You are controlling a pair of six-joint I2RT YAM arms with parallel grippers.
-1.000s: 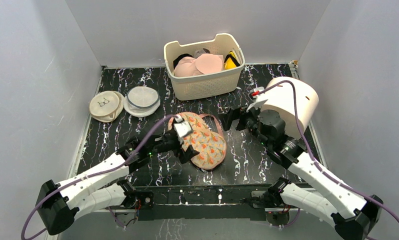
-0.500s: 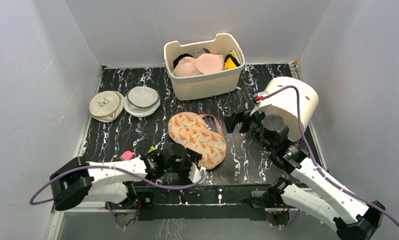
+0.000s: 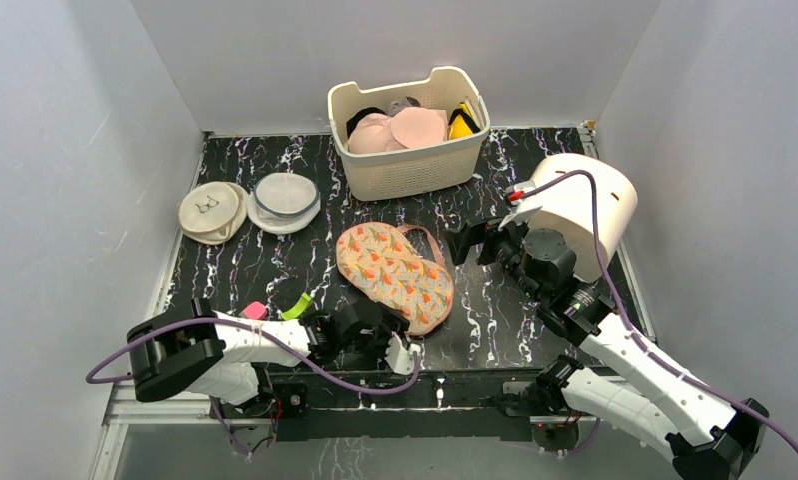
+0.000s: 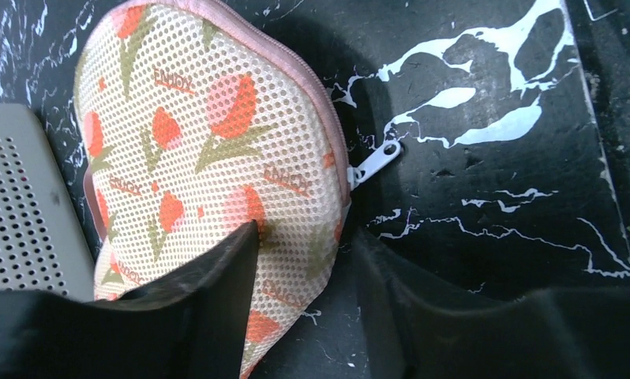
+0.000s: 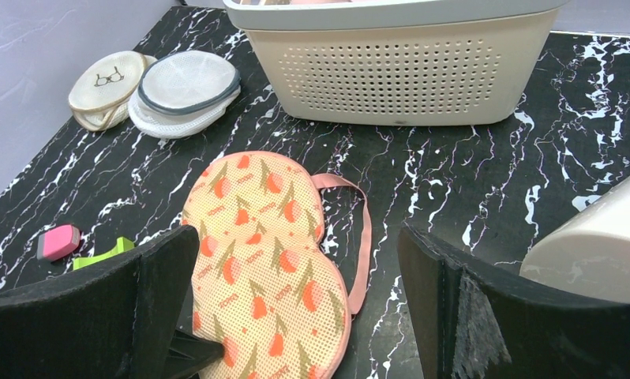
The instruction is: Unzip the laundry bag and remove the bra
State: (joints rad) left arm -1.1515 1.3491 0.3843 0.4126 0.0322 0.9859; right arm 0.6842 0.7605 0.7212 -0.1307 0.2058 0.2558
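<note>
Saw the laundry bag (image 3: pixel 395 265) lying flat in the middle of the black table (image 3: pixel 265 270), near the cream basket (image 3: pixel 415 165). Found the left gripper (image 4: pixel 304 237) low at the bag's near end, fingers partly apart, one over the edge and one beside it, close to the white zipper pull (image 4: pixel 377 160). Found the right gripper (image 5: pixel 296 237) wide open, holding nothing, just right of the bag.

Laundry bag (image 4: pixel 209 158): perforated mesh cloth, matt. Basket (image 5: pixel 399 71): cream perforated plastic. Table (image 4: pixel 493 197): smooth black marbled surface.
</note>
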